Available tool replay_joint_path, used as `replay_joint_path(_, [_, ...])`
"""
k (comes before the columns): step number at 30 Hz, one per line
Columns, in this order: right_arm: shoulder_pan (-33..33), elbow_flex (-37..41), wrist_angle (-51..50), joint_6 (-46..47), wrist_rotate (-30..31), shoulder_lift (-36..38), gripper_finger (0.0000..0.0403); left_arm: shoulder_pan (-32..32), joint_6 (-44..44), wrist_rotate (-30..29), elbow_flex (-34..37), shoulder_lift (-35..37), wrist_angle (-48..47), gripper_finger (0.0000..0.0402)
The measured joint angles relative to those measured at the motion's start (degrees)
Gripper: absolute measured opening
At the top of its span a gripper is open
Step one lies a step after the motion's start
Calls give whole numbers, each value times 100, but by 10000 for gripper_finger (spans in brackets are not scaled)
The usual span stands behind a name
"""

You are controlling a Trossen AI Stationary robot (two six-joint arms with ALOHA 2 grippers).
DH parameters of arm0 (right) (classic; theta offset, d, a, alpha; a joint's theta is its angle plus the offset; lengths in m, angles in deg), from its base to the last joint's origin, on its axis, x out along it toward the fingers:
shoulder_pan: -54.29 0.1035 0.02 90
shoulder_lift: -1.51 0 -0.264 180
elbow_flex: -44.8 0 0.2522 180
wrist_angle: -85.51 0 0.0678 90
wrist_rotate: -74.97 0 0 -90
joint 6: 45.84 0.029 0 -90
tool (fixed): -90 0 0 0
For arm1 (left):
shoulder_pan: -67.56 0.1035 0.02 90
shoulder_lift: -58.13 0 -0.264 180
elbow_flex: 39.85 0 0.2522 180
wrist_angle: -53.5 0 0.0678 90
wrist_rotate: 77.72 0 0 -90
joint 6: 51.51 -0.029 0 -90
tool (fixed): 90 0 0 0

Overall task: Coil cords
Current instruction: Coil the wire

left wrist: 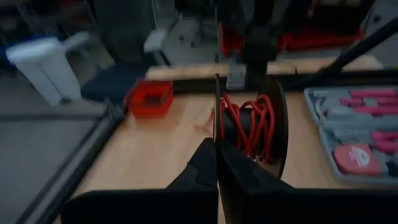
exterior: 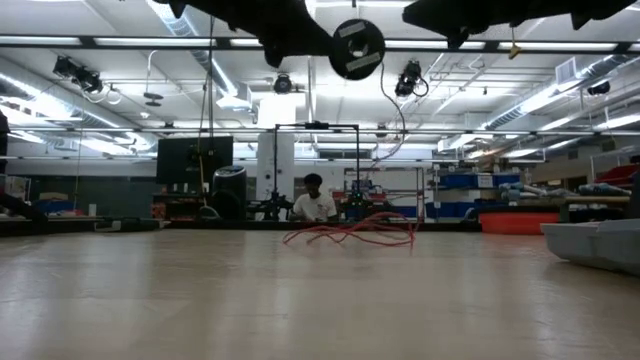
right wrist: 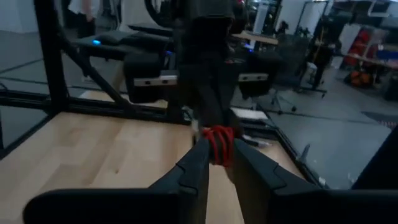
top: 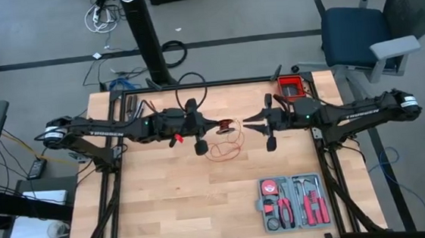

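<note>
The left gripper (top: 214, 124) sits just left of the middle of the high view. Its two dark fingers (left wrist: 208, 168) are pressed together on the rim of a black spool (top: 226, 124). Red cord (left wrist: 252, 124) is wound around the spool's core. The spool hangs up in the air between the two arms, and in the low view it shows at the top middle.

The right gripper (top: 249, 119) points at the spool from the right side, very near it. Its fingers (right wrist: 193, 165) are spread a little, with the red winding (right wrist: 219, 144) showing just past their tips. It does not look like it is holding anything.

The rest of the cord (top: 224, 146) lies in loose loops on the wooden table (top: 165, 199), just below the spool in the high view. The spool's axle runs front to back. The left arm has the spool, so the free right arm is probably about to take it.
</note>
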State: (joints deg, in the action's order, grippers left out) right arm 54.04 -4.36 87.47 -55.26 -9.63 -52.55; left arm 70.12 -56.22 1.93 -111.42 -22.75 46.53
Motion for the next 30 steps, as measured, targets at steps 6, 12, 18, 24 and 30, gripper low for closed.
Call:
replay_joint_path(6, [-140, 2, -126, 178, -115, -199, 62, 8, 143, 398, -266, -50, -397, 0])
replay_joint_path(12, [-275, 4, 361, 181, -396, -501, 61, 8, -33, 513, -279, -52, -317, 0])
replay_joint_path(18, [-432, 4, 709, 184, -713, -627, 61, 5, -178, 571, -279, -55, -145, 0])
replay_joint_path(24, [-489, 4, 1103, 187, -865, -882, 60, 6, -254, 568, -279, -57, 57, 0])
replay_joint_path(30, [-487, -112, 1379, 63, -869, -1230, 50, 8, -266, 548, -275, -101, 84, 0])
